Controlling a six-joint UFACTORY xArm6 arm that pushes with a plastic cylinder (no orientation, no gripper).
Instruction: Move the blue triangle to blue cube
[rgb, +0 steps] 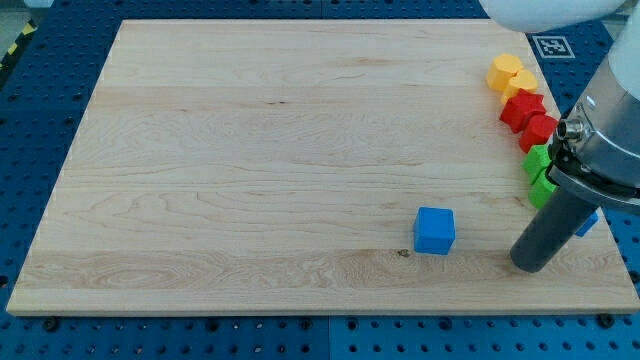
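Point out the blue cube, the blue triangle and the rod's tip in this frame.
blue cube (434, 230), camera view, its top face.
blue triangle (588, 222), camera view, the sliver showing right of the rod.
my tip (527, 265), camera view, the rod's very end, right of the cube.

Blue cube (434, 230) bottom-right; blue triangle (588, 222) mostly hidden.

Two yellow blocks (512, 75), two red (527, 116), two green (540, 174), two blue (434, 230)

The arm enters from the view's upper right, its pale upper casing cut off by the top edge. Below a grey wrist collar, the dark rod slants down and to the left (only by perspective; it is upright), and my tip (527, 265) rests at the board's near right.
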